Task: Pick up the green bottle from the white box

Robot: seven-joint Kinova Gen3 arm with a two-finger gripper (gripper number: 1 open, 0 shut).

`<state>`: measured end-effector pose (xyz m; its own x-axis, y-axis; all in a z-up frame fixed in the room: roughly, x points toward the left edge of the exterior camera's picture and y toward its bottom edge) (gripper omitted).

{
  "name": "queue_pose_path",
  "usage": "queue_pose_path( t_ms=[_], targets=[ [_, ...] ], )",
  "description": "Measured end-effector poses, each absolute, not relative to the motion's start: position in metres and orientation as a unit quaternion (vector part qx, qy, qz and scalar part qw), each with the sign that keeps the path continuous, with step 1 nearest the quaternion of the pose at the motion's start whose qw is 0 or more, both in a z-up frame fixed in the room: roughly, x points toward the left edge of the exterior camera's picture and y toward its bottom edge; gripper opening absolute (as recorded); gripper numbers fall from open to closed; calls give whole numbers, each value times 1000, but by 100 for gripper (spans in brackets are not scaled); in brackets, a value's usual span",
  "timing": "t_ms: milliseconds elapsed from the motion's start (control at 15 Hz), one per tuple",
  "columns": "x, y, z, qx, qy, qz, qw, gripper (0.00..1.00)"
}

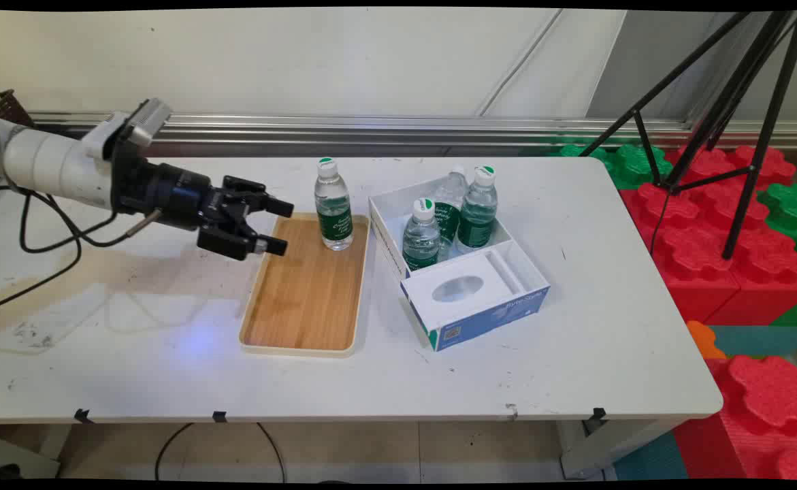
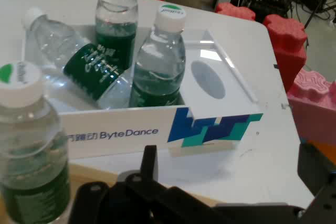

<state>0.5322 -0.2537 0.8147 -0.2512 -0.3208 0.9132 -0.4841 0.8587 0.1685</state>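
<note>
Hovering end effector (image 1: pixel 272 226) beside a bottle (image 1: pixel 333 205) on a wooden tray (image 1: pixel 303 292).

The end effector hangs just over the tray's far left corner with its two fingers apart and nothing between them, lying sideways and pointing at the bottle. That bottle stands upright at the tray's far edge, close by but not touched. Just past the tray's right edge sits a white box (image 1: pixel 469 306) with blue lettering, near the middle of the worktop (image 1: pixel 609 327). In the far part of the box are three more bottles (image 1: pixel 449 218); two stand up and one leans between them, held in place by the box walls.
</note>
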Motion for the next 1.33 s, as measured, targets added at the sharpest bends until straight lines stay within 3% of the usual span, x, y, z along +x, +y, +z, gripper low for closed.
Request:
queue_pose_path(
  t_ms=[1333],
  targets=[
    [442,-315,776,251,-772,85,577,100]
  ],
)
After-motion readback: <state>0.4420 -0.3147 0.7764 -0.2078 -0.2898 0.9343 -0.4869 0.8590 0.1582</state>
